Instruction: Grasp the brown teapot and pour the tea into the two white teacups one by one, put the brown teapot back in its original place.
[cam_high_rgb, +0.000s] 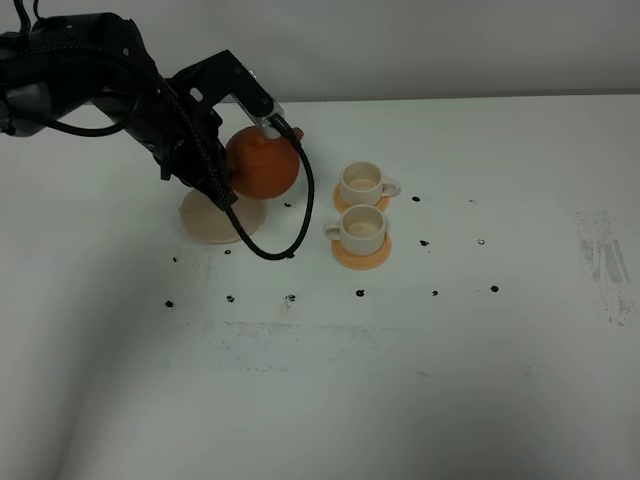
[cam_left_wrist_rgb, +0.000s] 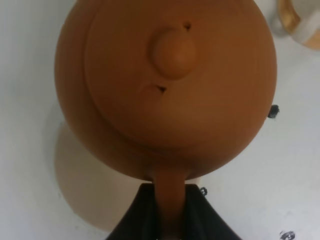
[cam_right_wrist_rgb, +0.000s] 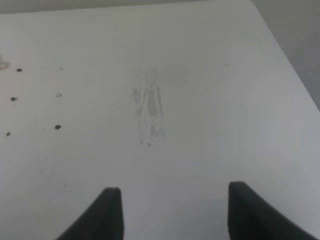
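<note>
The brown teapot (cam_high_rgb: 262, 163) hangs in my left gripper (cam_high_rgb: 226, 172), which is shut on its loop handle. In the left wrist view the teapot (cam_left_wrist_rgb: 165, 85) fills the frame, lid knob up, with the gripper (cam_left_wrist_rgb: 167, 217) clamped on the handle. It is held just above the beige saucer (cam_high_rgb: 212, 222), shifted toward the cups; part of the saucer (cam_left_wrist_rgb: 82, 185) shows beneath it. The two white teacups, far (cam_high_rgb: 362, 183) and near (cam_high_rgb: 361, 228), stand on orange coasters to the right of the teapot. My right gripper (cam_right_wrist_rgb: 172, 212) is open and empty over bare table.
The near cup's orange coaster (cam_high_rgb: 362, 256) juts out toward the front. A black cable (cam_high_rgb: 290, 235) loops down from the left arm between the saucer and the cups. Small black dots mark the white table (cam_high_rgb: 430, 380). One cup's edge (cam_left_wrist_rgb: 306, 30) shows in the left wrist view.
</note>
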